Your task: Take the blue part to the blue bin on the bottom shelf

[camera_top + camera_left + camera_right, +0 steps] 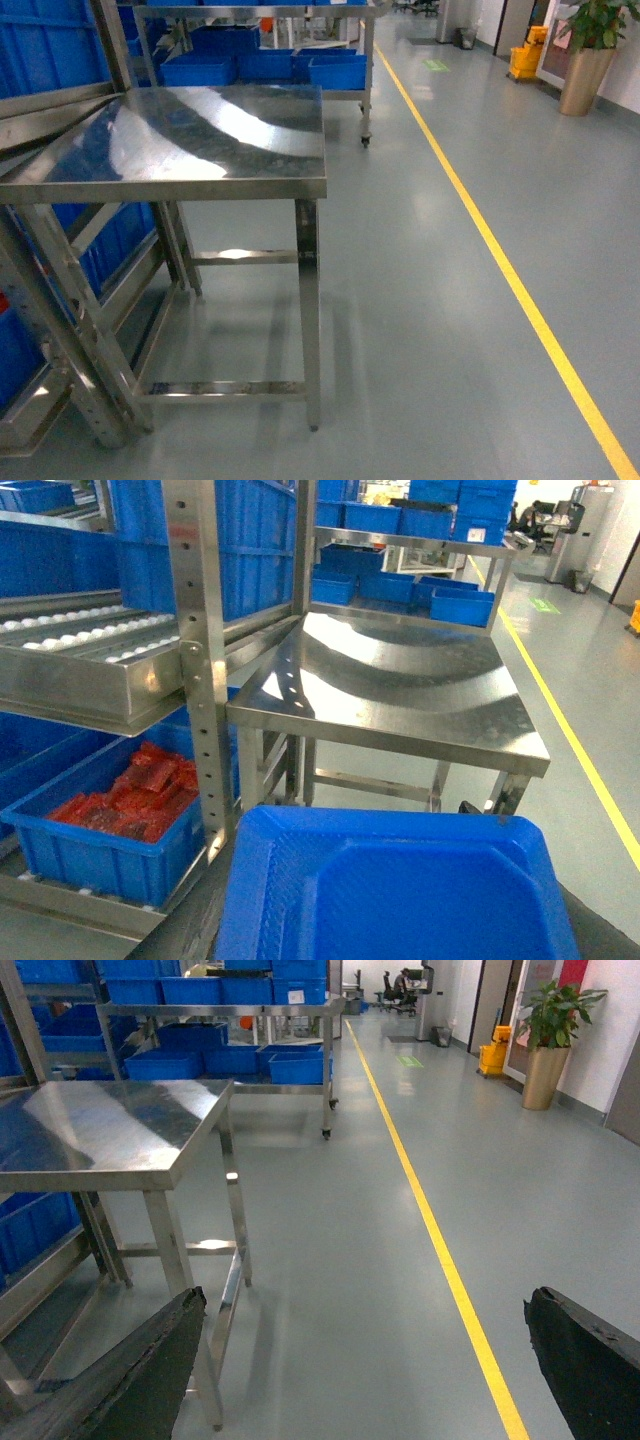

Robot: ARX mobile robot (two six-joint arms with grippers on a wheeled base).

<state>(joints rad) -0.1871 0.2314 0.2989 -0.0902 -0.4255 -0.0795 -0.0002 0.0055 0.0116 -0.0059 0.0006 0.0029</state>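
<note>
The right gripper [365,1360] stood spread and empty, facing bare floor. The left gripper's own state could not be told; a blue bin [400,890] filled the near foreground of its view. The blue part appeared in the left wrist view. The bottom shelf [70,900] lay to the left, nearer the left arm.

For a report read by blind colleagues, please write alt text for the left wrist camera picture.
A blue bin fills the bottom foreground, seen from above. Behind it stands a bare steel table, and to the left a steel rack whose lower shelf holds another blue bin with red bags. A yellow floor line runs on the right.
</note>
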